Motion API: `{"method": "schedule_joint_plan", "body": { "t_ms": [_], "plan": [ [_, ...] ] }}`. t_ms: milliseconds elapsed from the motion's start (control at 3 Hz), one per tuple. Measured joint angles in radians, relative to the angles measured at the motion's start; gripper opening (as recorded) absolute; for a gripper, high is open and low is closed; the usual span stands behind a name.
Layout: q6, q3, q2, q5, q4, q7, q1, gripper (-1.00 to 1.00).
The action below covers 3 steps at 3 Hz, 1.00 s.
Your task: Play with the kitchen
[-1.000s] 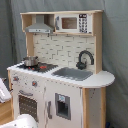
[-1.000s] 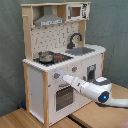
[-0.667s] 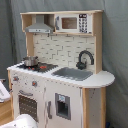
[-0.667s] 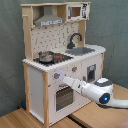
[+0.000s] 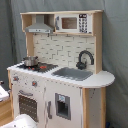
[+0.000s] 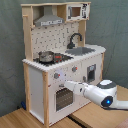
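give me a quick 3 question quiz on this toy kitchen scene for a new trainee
1. True or false: the small pot sits in the sink.
2. Multiple choice: in the second exterior view, the robot arm reaches toward which part of the kitchen?
A. the microwave
B. the front panel near the knobs and oven door
C. the faucet
3. Fill in: the hood hangs above the ____.

Key
1. False; the pot stands on the stovetop, beside the sink.
2. B
3. stovetop
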Motion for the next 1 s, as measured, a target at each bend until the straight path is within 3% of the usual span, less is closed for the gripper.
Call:
{"method": "schedule_joint_plan", "body": {
  "t_ms": [1000],
  "plan": [
    [-0.036, 0.007, 0.000, -0.038, -0.050, -0.283, 0.105, 1.00]
  ]
}}
